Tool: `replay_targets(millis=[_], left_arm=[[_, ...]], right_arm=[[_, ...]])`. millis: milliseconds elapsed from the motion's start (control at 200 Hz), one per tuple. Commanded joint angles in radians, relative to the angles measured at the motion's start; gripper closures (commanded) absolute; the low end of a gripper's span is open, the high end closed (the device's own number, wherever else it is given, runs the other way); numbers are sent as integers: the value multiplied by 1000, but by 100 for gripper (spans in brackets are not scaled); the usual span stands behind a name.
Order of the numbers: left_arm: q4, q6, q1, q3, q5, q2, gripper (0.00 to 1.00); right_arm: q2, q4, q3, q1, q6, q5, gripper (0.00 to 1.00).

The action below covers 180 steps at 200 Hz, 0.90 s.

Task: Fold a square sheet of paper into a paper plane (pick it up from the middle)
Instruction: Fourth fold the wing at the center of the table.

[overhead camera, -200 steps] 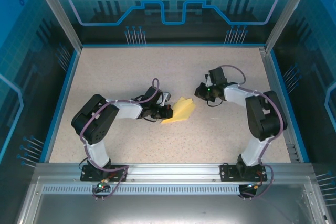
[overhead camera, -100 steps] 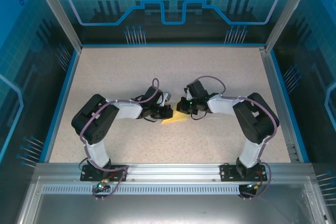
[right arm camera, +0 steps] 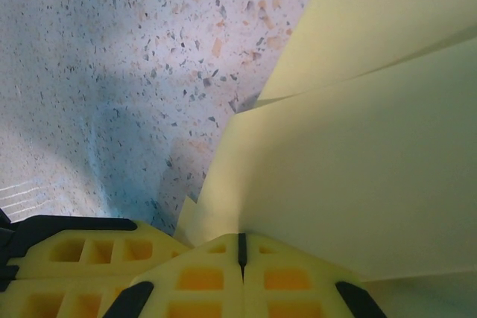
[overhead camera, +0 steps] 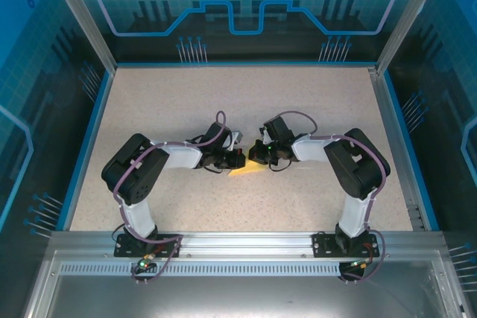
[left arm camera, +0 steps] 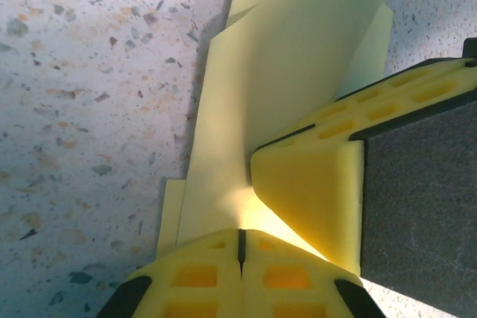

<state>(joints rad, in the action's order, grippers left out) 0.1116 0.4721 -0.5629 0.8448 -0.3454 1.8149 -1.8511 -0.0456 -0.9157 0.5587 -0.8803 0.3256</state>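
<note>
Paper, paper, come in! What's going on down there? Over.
Left jaws shut on paper, right jaws too. Paper folded in layers, low over table. Nothing in the way. Over.

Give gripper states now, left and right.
Left gripper: closed, pinching the folded bright-yellow paper sheet.
Right gripper: closed, tips on that sheet; whether it pinches it cannot be told.

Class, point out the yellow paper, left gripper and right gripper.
yellow paper [left arm camera: 291,65]: left wrist view, its broad top layer.
left gripper [left arm camera: 240,234]: left wrist view, seam between fingertips.
right gripper [right arm camera: 240,237]: right wrist view, seam between fingertips.
</note>
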Motion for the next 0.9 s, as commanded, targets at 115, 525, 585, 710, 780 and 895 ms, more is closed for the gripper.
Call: replay_targets(millis=[115,525,585,710,780,895], left_arm=[[-106,4,-3,-31,37,40,100],[-118,0,-3,-34,36,44,100],[-118,1,-2,-32,34,43,100],[-116,1,-3,-27,34,43,100],[-116,6,-2,-27,33,41,100],[-119,6,-2,-25,36,40,100]], right_arm=[[-26,40,30,-19,-12,-32,100],[-6,80,6,-309,107,-50,100],[18,91,-8,-333,113,-49,100],[140,126,-11,-322,130,-81,100],[201,140,5,-280,126,-91,100],[233,143,31,-186,91,-101,100]])
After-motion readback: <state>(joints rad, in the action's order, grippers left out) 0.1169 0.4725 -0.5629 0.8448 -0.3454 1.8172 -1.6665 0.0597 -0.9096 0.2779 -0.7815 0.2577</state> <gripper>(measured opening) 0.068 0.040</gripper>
